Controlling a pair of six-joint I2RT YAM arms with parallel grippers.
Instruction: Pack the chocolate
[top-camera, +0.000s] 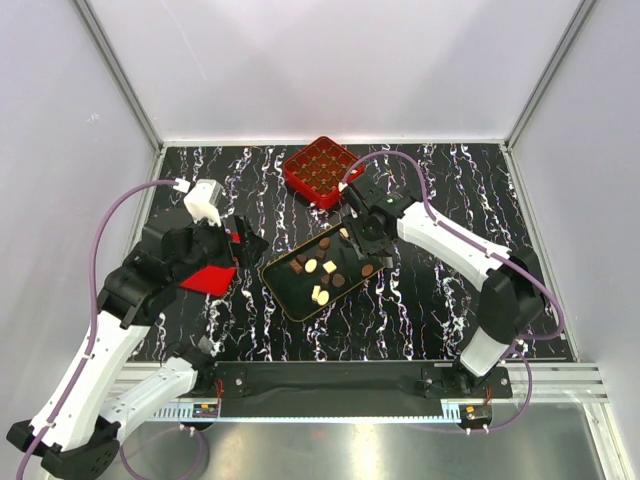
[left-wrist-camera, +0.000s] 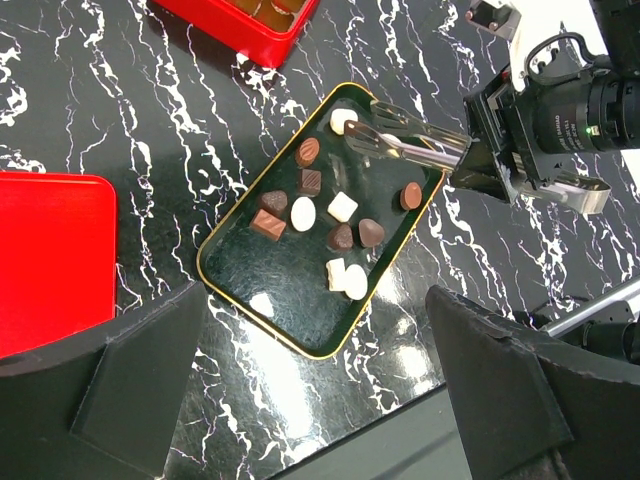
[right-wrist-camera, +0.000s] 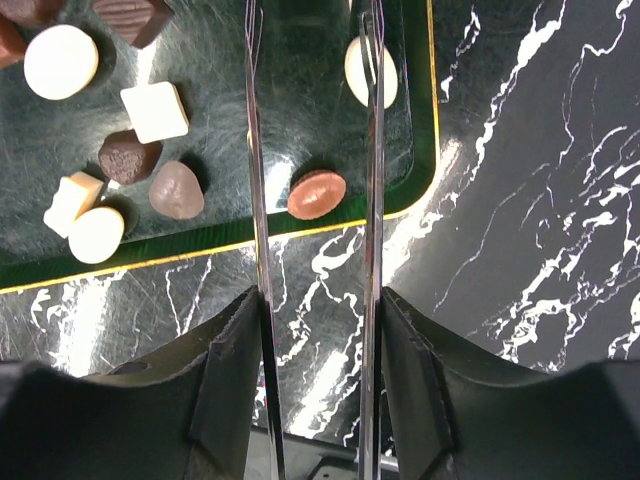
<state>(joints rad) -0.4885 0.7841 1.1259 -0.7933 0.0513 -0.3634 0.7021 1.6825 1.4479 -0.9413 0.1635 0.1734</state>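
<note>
So, going view by view.

Top view
Chocolate spot: the chocolate (top-camera: 311, 265), a dozen or so brown and cream bites, sits loose in the black gold-rimmed tray (top-camera: 287, 290) in the middle of the bench (top-camera: 430, 300).
Chocolate axis: the scatter follows the tray's long axis, which runs diagonally from near-left to far-right.
Red stuff: the gridded red box (top-camera: 320, 172) sits just past the tray's far end. A flat red lid (top-camera: 207, 278) lies left of the tray, under the left arm.
Right arm: stretched over the tray's far-right corner.

Left wrist view
Left jaws: wide open with nothing in them. Both fingers (left-wrist-camera: 130, 390) frame the bottom of the shot, on the near side of the tray.
Tongs: metal tongs (left-wrist-camera: 410, 143) stick out of the right jaws over the far corner, tips apart, right by a cream piece (left-wrist-camera: 343, 120).
Count: twelve pieces, seven brown and five cream.
Pointing: the white oval (left-wrist-camera: 302, 213) mid-tray has its long axis roughly up-down in the shot.

Right wrist view
Right jaws: clamped on the tongs from outside, fingers (right-wrist-camera: 228, 385) against each blade. The blades run parallel with a gap between them.
In the gap: a brown oval (right-wrist-camera: 316, 193) lies just inside the tray rim with its long axis crosswise to the blades, clear of both.
Cream piece: its long axis runs along the blades and the right blade crosses over it. Can't tell if they touch.
Rest: the others sit left of the left blade.
</note>
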